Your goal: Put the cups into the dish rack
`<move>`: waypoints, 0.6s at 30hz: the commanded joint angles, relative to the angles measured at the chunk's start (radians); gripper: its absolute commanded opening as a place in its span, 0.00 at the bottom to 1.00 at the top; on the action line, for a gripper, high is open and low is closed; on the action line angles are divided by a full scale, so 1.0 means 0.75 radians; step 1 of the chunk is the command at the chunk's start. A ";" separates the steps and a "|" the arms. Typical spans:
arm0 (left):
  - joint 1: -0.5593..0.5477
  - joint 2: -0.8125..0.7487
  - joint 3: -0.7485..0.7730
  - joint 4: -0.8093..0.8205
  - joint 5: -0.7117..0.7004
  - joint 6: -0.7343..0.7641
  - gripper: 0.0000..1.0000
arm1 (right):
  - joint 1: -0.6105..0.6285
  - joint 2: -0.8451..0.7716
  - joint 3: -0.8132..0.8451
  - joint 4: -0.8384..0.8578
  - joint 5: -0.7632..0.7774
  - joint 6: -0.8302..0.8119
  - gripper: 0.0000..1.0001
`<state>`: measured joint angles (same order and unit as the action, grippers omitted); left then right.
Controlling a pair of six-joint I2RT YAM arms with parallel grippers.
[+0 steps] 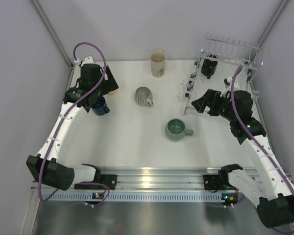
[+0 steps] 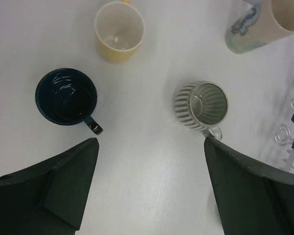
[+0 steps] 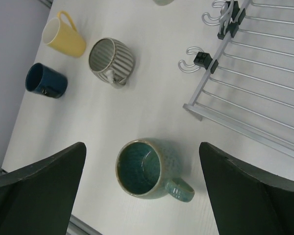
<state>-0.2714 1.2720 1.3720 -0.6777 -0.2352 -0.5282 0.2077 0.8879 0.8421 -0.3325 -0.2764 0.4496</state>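
The teal-green mug (image 1: 177, 129) stands upright mid-table, ahead of my open, empty right gripper (image 1: 202, 102), between its fingers in the right wrist view (image 3: 147, 169). The grey ribbed mug (image 1: 144, 96), the tall cream mug (image 1: 158, 63) and the dark blue mug (image 1: 99, 106) stand on the table. The yellow mug (image 2: 118, 30) shows in the wrist views; my left arm hides it from above. My left gripper (image 1: 107, 84) hovers open and empty over bare table between the dark blue mug (image 2: 66, 96) and the ribbed mug (image 2: 201, 105). The dish rack (image 1: 230, 51) at the far right holds a black mug (image 1: 209, 66).
The rack's near edge with hook ends (image 3: 206, 63) lies just beyond the teal mug. Grey walls close in the table at left, back and right. A metal rail (image 1: 152, 178) runs along the near edge between the arm bases.
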 commanded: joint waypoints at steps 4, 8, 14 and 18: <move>0.306 0.061 -0.042 -0.074 -0.026 -0.253 0.87 | 0.014 -0.130 -0.053 0.024 -0.094 0.024 0.99; 0.499 0.126 -0.135 -0.099 0.129 -0.331 0.81 | 0.020 -0.135 -0.039 -0.002 -0.086 -0.008 0.99; 0.566 0.275 -0.203 -0.099 0.205 -0.357 0.75 | 0.040 -0.114 -0.008 -0.015 -0.049 -0.035 0.99; 0.585 0.335 -0.224 -0.095 0.207 -0.378 0.75 | 0.048 -0.112 -0.016 -0.019 -0.051 -0.039 0.99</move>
<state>0.1520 1.5158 1.2121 -0.7380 -0.1017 -0.7834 0.2276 0.8043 0.8036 -0.3496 -0.3187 0.4374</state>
